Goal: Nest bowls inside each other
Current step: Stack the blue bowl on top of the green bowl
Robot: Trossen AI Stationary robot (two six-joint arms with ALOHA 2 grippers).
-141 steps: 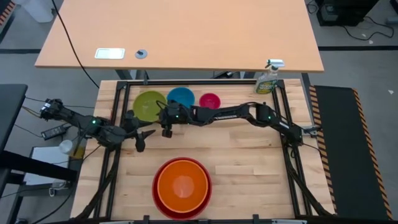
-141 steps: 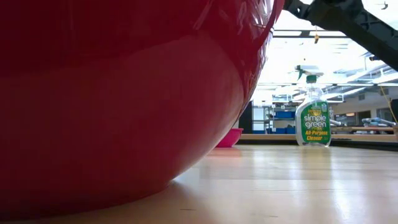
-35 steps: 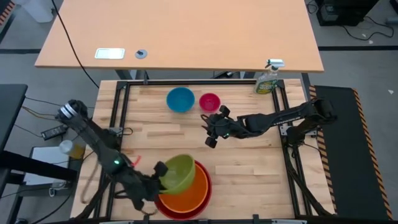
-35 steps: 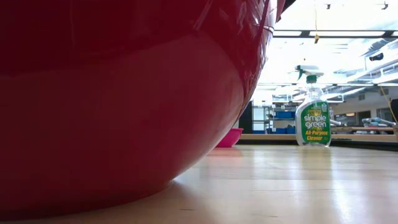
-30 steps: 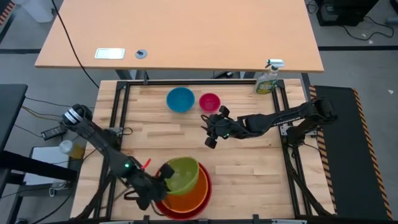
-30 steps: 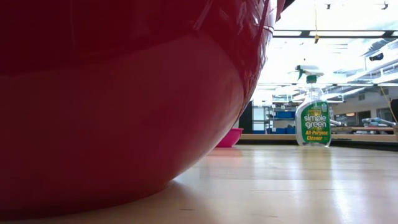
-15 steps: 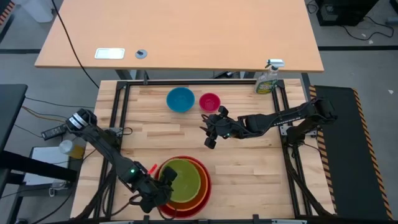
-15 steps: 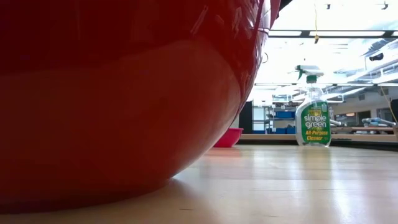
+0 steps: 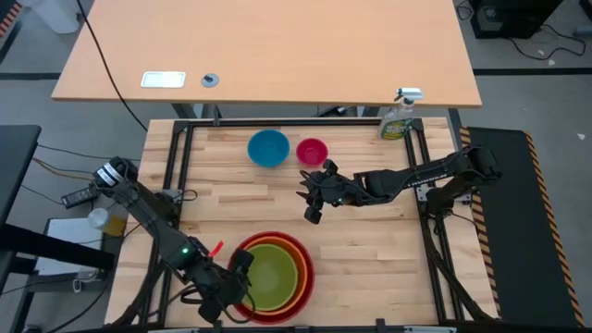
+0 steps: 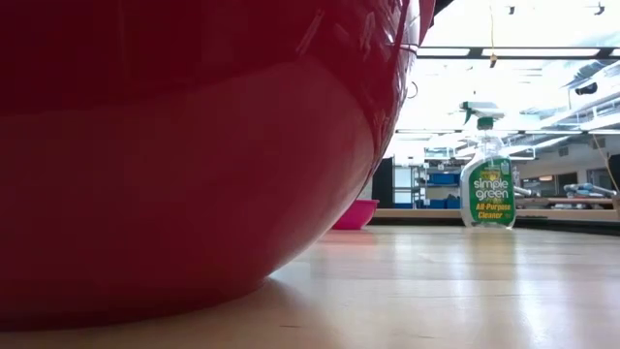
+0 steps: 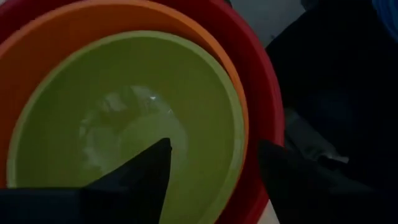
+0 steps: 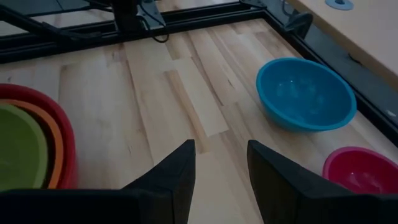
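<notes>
The lime green bowl (image 9: 273, 275) sits level inside the orange bowl (image 11: 74, 25), which sits in the red bowl (image 11: 261, 81) near the table's front edge. My left gripper (image 11: 214, 144) is open at this stack's near-left rim, one finger over the green bowl's inside and the other outside the red wall. The blue bowl (image 9: 268, 148) and the pink bowl (image 9: 312, 150) stand on their bases at the far side. My right gripper (image 9: 311, 215) hangs open over the middle of the table, just on the near side of the pink bowl, with nothing between its fingers.
A green spray bottle (image 9: 399, 118) stands at the far right corner. The black frame rails (image 9: 277, 122) run around the table's edges. Bare wood (image 9: 370, 259) lies to the right of the stack. In the low view the red bowl (image 10: 194, 145) fills the left half.
My left gripper has lowered the green bowl from a tilt over the stack into the orange bowl, where it now lies level. The gripper has let go of its rim and drawn back slightly toward the near left. The right arm has drawn back to the right.
</notes>
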